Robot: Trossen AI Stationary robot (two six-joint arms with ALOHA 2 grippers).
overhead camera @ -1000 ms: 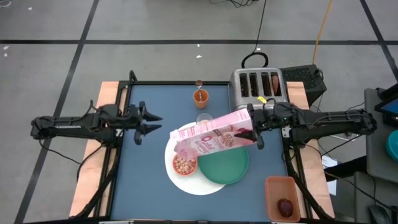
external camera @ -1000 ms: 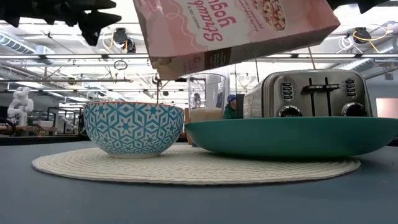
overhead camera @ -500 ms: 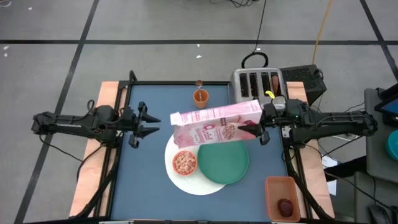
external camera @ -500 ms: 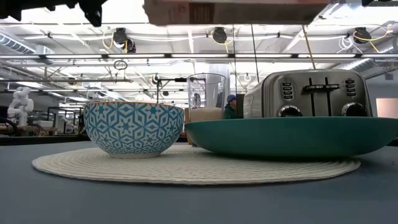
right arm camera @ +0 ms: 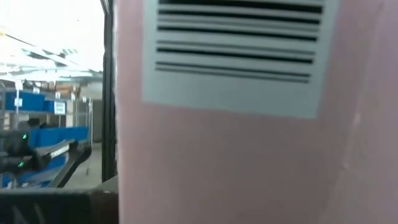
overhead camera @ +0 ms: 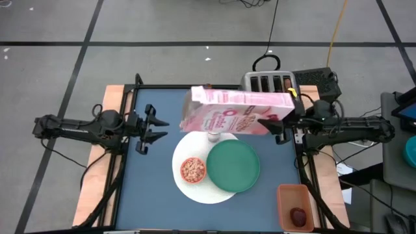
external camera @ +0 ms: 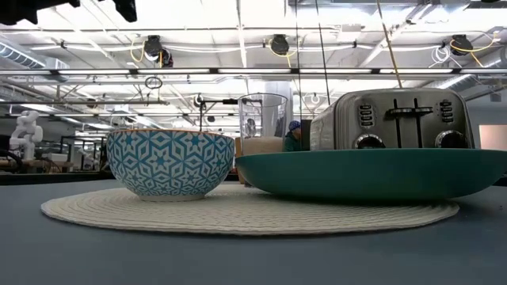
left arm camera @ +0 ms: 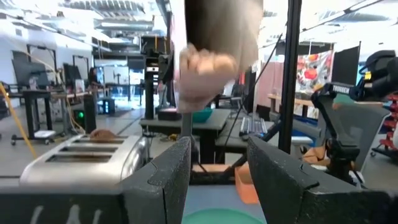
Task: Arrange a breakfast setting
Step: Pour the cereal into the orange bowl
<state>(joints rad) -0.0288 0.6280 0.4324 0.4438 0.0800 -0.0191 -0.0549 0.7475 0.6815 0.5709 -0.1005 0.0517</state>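
Right gripper (overhead camera: 278, 127) clamped on one end of the pink cereal box (overhead camera: 231, 112), lifted level above the table's far side. Left gripper (overhead camera: 151, 123) spread and empty, waiting over the table's left. Below: small bowl (overhead camera: 193, 169) of cereal and green plate (overhead camera: 233, 166) on the large white placemat (overhead camera: 198, 190), milk glass (overhead camera: 212, 135) just under the box, toaster (overhead camera: 272, 84) beside it. Risk: swinging the box low and clipping the glass, or spilling cereal through a tilt.

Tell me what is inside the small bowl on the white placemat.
From above, the bowl holds pinkish-brown cereal pieces. Whether any milk lies beneath them cannot be seen. The low view shows only its blue patterned outside. The pink cereal box hangs above the table, held by the right tool.
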